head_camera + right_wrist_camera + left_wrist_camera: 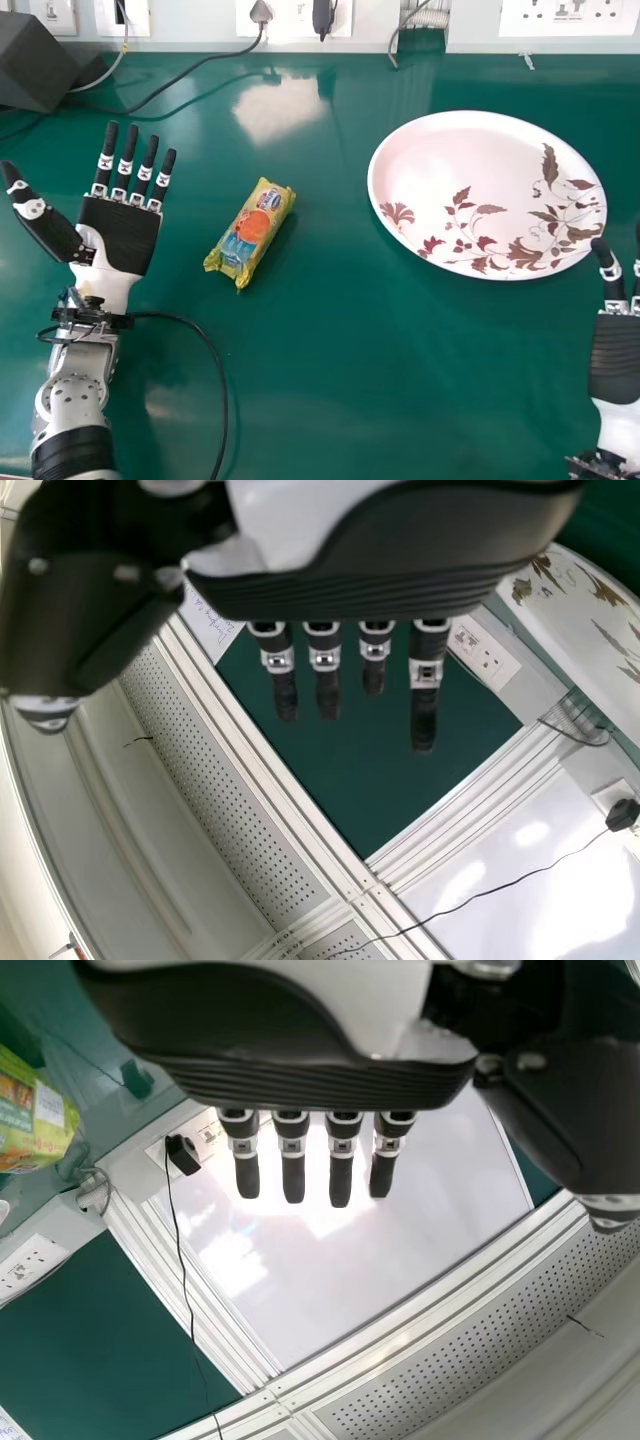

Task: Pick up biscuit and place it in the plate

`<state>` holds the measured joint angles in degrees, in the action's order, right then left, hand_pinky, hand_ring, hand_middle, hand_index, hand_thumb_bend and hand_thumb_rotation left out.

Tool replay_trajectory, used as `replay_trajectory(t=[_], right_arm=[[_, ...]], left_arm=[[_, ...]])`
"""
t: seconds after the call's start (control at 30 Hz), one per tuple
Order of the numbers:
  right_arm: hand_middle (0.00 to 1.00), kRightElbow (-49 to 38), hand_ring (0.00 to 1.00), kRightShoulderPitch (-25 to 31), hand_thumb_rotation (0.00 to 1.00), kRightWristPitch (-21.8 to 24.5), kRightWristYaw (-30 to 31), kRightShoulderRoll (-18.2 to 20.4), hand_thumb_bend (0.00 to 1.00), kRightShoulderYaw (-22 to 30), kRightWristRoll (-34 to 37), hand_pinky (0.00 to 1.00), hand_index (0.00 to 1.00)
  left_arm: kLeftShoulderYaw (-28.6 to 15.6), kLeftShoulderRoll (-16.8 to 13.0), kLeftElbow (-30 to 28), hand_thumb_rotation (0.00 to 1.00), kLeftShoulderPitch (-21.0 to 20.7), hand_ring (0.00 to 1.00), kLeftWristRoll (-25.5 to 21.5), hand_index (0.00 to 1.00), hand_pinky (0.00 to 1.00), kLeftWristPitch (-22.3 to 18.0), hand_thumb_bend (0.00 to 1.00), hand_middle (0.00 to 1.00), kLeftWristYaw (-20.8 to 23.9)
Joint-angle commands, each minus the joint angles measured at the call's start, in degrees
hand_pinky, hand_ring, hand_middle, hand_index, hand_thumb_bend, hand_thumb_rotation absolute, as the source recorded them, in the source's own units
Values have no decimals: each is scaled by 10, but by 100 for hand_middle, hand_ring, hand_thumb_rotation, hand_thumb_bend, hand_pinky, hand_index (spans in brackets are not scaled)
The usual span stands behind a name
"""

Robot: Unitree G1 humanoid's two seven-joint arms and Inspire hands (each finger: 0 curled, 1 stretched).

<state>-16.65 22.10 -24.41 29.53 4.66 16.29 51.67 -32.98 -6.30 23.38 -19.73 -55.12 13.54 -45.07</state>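
In the head view my left hand [120, 230] is held raised above the table at the left, fingers straight and thumb spread, holding nothing. The yellow biscuit packet [250, 233] rests on the table to the right of that hand, apart from it. A white oval plate [410, 165] with a leaf pattern stands farther right. My right hand [614, 355] is at the right edge, just below the plate's right end, fingers extended. The left wrist view has my left hand [290, 1070] open, with the packet [30, 1120] off to one side. In the right wrist view my right hand [360, 585] is open, near part of the plate [590, 610].
A dark box-shaped object [38, 62] sits at the table's far left corner. Cables [165, 88] run along the back below wall sockets [290, 17]. A black cable [215, 360] curves over the green table [400, 390] beside my left forearm.
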Motion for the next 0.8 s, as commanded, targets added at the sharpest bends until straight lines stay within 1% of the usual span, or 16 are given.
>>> replay_trajectory(t=[0.0,0.17,0.27,0.53,0.67,0.77], right_arm=[[93,-3,84,-3,50,-4,5,23,100,0,5,68,93],[93,-5,84,-2,49,-4,0,23,100,-1,0,67,94],[93,-5,84,-2,49,-2,3,22,100,-2,2,67,93],[94,-5,84,-5,49,-2,0,19,100,-1,0,68,93],[95,-8,85,-5,49,0,-4,20,100,-2,2,68,92],[95,-8,85,-5,51,0,-3,18,100,-2,1,68,91]], left_arm=[[0,18,27,65,29,97,0,97,94,6,100,97,-3],[-2,17,28,64,29,95,-2,96,94,8,100,96,-2],[-2,16,26,62,28,96,-1,96,94,8,100,96,2],[-1,13,25,64,26,95,1,96,91,6,100,96,-2],[3,15,6,63,32,94,2,95,91,4,100,94,-1],[10,14,-8,63,38,93,12,95,91,-9,100,94,-13]])
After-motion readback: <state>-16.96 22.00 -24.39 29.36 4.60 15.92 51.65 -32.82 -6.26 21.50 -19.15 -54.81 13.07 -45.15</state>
